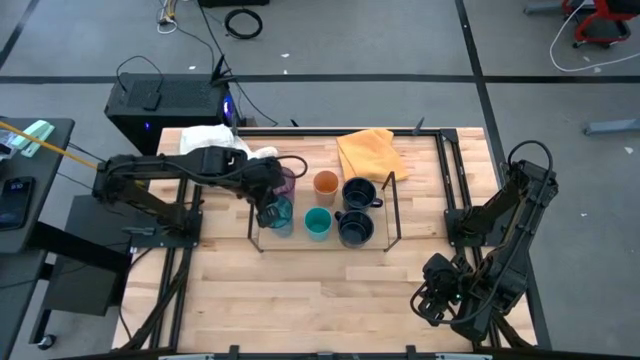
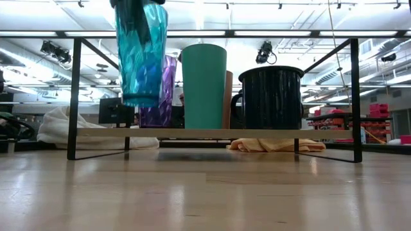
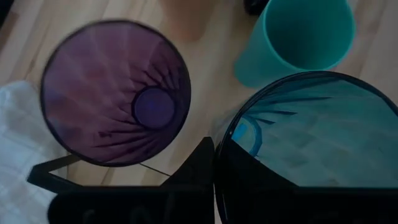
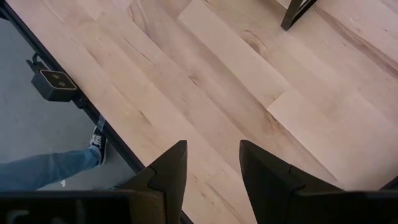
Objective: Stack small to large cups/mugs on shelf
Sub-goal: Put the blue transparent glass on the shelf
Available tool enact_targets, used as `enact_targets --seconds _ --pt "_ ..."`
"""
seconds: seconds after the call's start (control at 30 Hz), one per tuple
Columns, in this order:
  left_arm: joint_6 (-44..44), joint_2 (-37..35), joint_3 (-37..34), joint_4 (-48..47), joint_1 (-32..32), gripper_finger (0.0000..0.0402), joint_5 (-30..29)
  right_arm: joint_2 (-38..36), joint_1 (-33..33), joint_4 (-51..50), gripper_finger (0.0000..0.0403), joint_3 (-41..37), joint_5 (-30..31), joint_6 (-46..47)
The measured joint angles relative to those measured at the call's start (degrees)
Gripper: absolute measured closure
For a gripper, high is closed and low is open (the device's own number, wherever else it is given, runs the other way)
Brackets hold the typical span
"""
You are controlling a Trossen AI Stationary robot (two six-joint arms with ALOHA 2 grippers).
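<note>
- The left pincer (image 1: 270, 212) pinched the rim of the patterned teal-blue cup (image 2: 141, 54), which hung clear above the shelf board (image 2: 192, 133) at its left end, so that cup was not yet set down.
- Just behind it, the purple tumbler (image 1: 287, 181) stood on the shelf.
- Toward the middle stood the small teal cup (image 1: 318, 222) and the orange cup (image 1: 325, 182).
- Rightward, both navy mugs (image 1: 357, 194) sat on the shelf.
- The right pincer (image 4: 211, 180) waited spread and empty over bare bench (image 4: 205, 81), well apart.
- By my judgement, placing was almost finished; size order remained unclear.
</note>
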Motion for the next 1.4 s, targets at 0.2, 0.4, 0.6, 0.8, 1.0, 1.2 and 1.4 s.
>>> enact_targets --seconds 0.2,0.4,0.6,0.8,1.0,1.2,1.4 --pt "-0.8 0.0 -1.9 1.2 0.0 0.0387 -0.4 0.0 0.0 0.1 0.025 0.0 0.0 0.0" --pt "-1.9 0.0 -1.9 2.4 0.4 0.0387 -2.2 0.0 0.0 0.1 0.025 0.0 0.0 0.0" --pt "-4.5 0.0 -1.9 2.3 0.4 0.0387 -2.7 0.0 0.0 0.1 0.025 0.0 0.0 0.0" --pt "-7.6 0.0 -1.9 0.7 0.2 0.0387 -2.8 0.0 0.0 0.0 0.025 0.0 0.0 0.0" --pt "-9.3 0.0 -1.9 -0.9 -0.4 0.0387 -3.8 0.0 0.0 0.0 0.025 0.0 0.0 0.0" --pt "-10.7 0.1 -1.9 -0.9 -1.3 0.0387 -4.1 0.0 0.0 0.0 0.025 0.0 0.0 0.0" --pt "-12.1 1.0 -1.9 -1.0 -2.1 0.0387 -4.8 0.0 0.0 0.0 0.025 0.0 0.0 0.0"
